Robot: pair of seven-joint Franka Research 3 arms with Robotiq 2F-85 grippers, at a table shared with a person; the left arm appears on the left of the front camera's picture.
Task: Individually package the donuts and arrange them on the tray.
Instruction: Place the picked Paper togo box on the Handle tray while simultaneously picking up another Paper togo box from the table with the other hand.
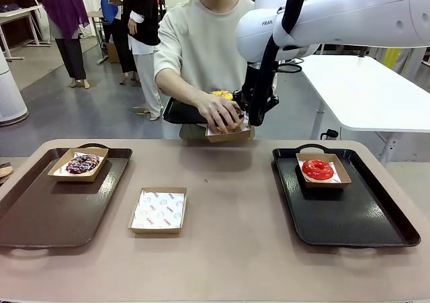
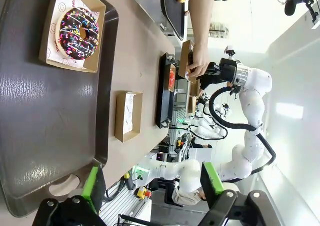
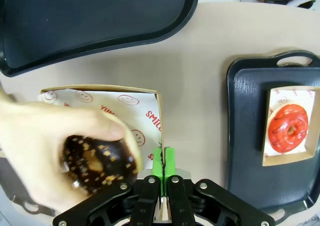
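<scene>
White right arm (image 1: 349,14), black cable (image 1: 293,4), black claw (image 3: 162,156) with green pads (image 3: 157,163).

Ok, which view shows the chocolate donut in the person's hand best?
The right wrist view: the chocolate donut is close, seen from above, in the person's hand over the paper-lined box. In the front view the hand covers most of it; in the left wrist view it is too far off to make out.

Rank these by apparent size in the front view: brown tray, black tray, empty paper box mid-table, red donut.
1-2. Brown tray and black tray: look alike; the brown one is cut off, so unranked.
3. Empty paper box.
4. Red donut, though farther from the camera.
</scene>
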